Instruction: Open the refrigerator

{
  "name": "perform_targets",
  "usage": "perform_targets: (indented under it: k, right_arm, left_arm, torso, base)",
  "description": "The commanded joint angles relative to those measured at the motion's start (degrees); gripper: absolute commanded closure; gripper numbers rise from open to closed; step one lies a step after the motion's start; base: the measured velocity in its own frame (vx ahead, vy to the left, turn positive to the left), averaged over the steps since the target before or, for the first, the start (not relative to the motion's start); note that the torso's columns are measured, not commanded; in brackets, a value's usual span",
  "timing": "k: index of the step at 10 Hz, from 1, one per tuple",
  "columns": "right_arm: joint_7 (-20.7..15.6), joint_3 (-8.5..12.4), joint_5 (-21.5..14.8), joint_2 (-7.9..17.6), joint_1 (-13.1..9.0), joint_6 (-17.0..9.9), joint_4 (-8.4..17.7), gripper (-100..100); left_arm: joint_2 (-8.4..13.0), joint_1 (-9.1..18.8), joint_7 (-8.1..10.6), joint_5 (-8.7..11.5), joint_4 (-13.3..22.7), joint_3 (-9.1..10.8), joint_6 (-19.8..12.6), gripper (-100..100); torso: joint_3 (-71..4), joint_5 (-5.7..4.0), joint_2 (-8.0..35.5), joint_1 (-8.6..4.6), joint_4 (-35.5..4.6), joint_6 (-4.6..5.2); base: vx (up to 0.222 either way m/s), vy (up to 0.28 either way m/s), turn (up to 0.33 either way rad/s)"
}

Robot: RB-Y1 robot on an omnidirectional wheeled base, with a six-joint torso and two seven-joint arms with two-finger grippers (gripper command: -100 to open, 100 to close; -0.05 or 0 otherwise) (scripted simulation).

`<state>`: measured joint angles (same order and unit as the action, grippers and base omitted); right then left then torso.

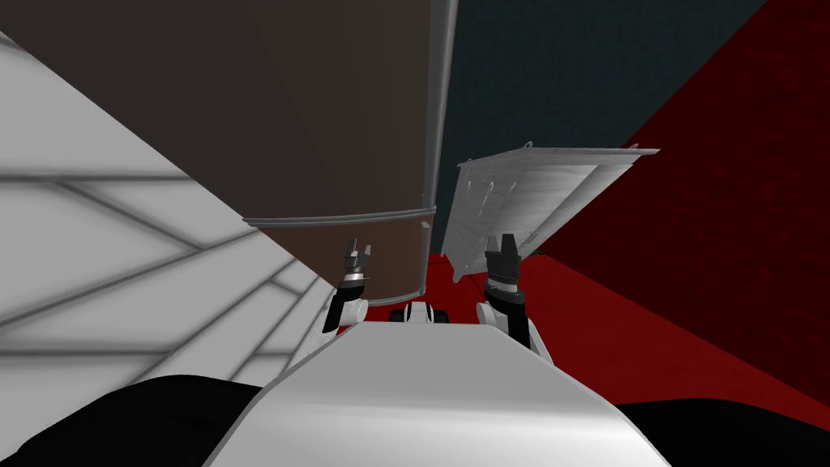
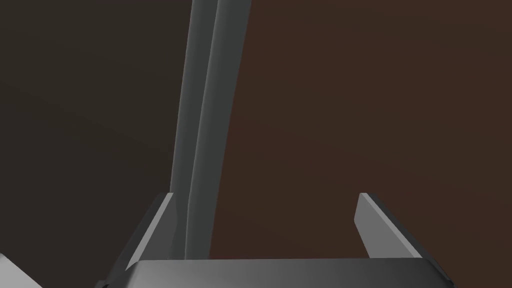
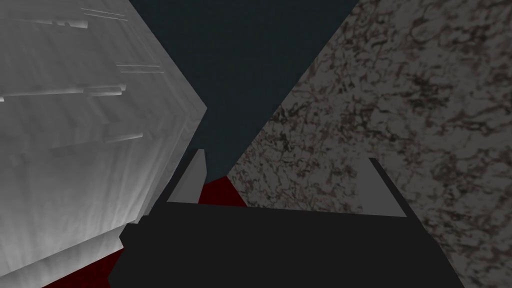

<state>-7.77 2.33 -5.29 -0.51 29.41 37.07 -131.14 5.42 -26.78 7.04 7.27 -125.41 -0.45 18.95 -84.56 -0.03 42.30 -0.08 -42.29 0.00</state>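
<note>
The refrigerator (image 1: 324,122) is a tall dark brown box with grey trim, right in front of me. A grey band (image 1: 340,217) crosses its front and a grey strip (image 1: 442,97) runs along its right edge. My left gripper (image 1: 357,250) is open and points at the brown front just below the band. In the left wrist view a grey bar (image 2: 210,100) on the brown surface (image 2: 375,100) runs between the open fingers of the left gripper (image 2: 265,196), close to one finger (image 2: 155,225). My right gripper (image 1: 502,241) is open and holds nothing.
A white cabinet (image 1: 527,194) with thin drawer handles stands right of the refrigerator, close beside the right gripper (image 3: 286,156) and seen large in the right wrist view (image 3: 75,125). A pale lined wall (image 1: 97,243) is on the left. Red floor (image 1: 648,340) lies to the right.
</note>
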Motion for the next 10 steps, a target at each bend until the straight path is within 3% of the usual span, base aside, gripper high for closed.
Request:
perform_targets:
  k: [1,10]
  right_arm:
    - [0.0,0.0,0.0,0.0,0.0,0.0,0.0,0]
    - [0.0,0.0,0.0,0.0,0.0,0.0,0.0,0]
  left_arm:
    - [2.4,2.3,1.67,0.4,0.7,1.78,-3.4,-100]
    - [4.5,11.7,8.67,2.4,3.0,9.52,-17.0,-100]
  torso:
    - [0.0,0.01,0.0,0.01,0.0,0.00]
    - [0.0,0.08,0.0,0.24,0.0,-0.01]
  base:
    - [0.009,-0.133,0.057]
    - [0.018,-0.159,0.061]
